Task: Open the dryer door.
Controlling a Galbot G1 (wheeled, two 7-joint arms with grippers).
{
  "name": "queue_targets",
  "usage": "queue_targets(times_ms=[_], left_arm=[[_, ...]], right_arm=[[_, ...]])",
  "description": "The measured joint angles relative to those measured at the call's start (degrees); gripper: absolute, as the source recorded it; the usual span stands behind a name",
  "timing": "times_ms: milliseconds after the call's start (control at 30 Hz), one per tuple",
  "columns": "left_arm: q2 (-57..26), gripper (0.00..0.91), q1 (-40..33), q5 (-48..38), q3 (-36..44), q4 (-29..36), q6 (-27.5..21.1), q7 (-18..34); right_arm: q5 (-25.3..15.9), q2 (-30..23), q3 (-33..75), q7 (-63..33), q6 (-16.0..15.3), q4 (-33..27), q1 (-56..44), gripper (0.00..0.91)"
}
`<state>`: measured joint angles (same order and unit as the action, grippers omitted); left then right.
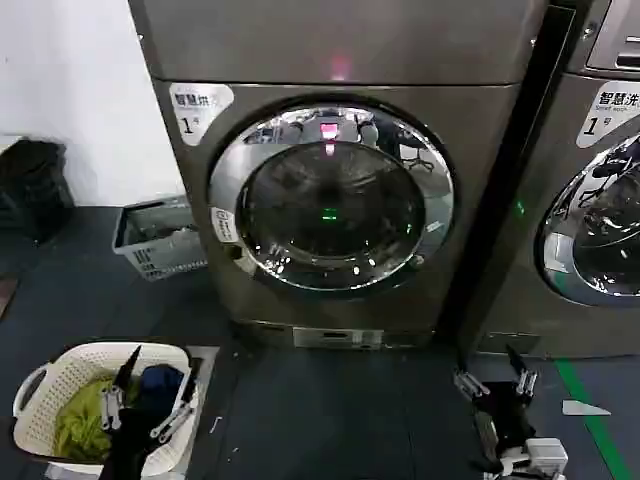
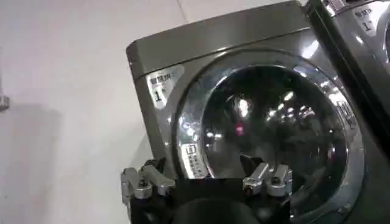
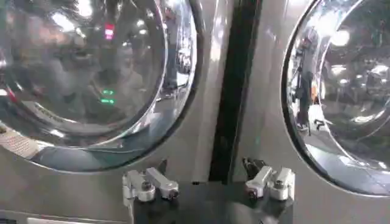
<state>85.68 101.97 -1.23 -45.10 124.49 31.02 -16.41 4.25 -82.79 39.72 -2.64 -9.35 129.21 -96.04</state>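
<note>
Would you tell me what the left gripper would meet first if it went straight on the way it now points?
Most likely the dryer door: the open left gripper faces its chrome ring and glass, near the white sticker, with nothing seen between, though depth is unclear.

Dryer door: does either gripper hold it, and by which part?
Nothing is held. Left gripper and right gripper hang open, low, apart from the shut dryer door.

Dark floor (image 1: 340,410) under dryer (image 1: 340,60), baskets (image 1: 70,380)

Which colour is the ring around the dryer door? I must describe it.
Shiny chrome silver; the dryer door shows it best in the head view.
</note>
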Motion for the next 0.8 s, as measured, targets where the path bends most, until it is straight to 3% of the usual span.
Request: queue_targets(times_ms=[500,800], left_arm=[[0.04,0.907,0.76,0.51,-0.16,1.11,-0.3,-0.25],[1.21,0.907,1.79,0.52,-0.39,3.04,-1.08,-0.76]], right_arm=[[10.96,8.14,-2.61,5.19,4.37,0.93,5.61,0.907],[13.33,16.86,-7.88,5.89,6.53,-2.08,13.91,0.907]])
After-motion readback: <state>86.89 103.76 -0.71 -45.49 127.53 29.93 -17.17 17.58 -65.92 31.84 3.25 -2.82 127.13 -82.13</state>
